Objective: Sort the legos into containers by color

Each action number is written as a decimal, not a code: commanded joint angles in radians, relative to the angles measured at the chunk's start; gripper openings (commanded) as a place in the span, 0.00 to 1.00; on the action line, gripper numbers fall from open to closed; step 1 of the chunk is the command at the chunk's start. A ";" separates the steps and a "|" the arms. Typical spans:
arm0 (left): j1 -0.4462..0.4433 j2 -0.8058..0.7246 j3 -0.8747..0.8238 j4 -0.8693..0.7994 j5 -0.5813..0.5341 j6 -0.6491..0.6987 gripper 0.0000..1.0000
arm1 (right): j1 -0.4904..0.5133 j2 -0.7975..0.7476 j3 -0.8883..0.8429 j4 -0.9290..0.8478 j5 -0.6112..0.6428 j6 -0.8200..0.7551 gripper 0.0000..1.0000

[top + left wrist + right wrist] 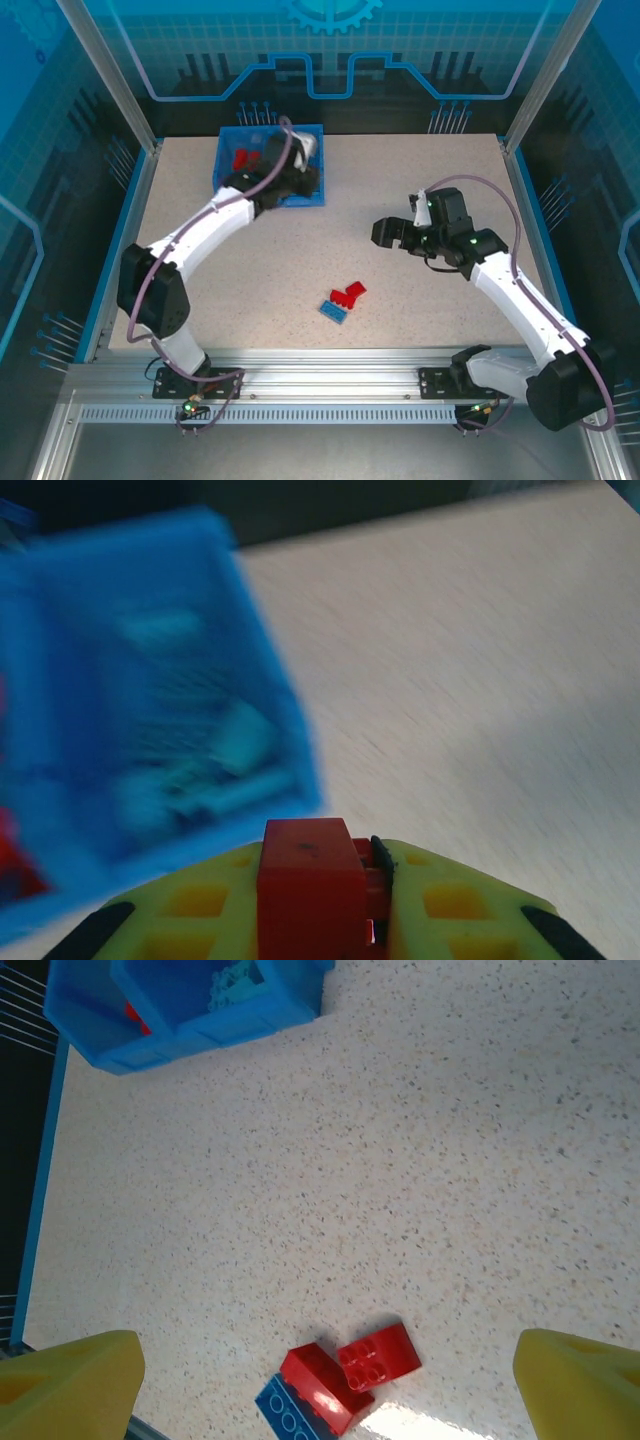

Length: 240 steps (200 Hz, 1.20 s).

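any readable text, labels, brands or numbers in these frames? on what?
None readable.
Bricks: bare studs, no print visible.
Bin: no label visible; in the left wrist view it is too blurred to check.
Back panel: a gear drawing and lines, no letters.

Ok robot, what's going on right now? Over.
Left gripper shut on red brick near bin. Right gripper open, three loose bricks waiting. Nothing blocking.
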 commanded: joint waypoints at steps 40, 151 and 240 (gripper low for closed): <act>0.272 0.278 0.293 -0.092 -0.215 -0.066 0.03 | 0.075 0.065 0.055 0.026 0.021 0.030 0.96; 0.370 0.722 0.833 -0.203 0.069 -0.164 0.36 | 0.106 -0.001 0.068 -0.046 0.101 0.025 0.96; 0.356 0.302 0.441 -0.079 0.243 -0.188 0.53 | 0.130 0.092 0.113 -0.043 0.092 -0.004 0.96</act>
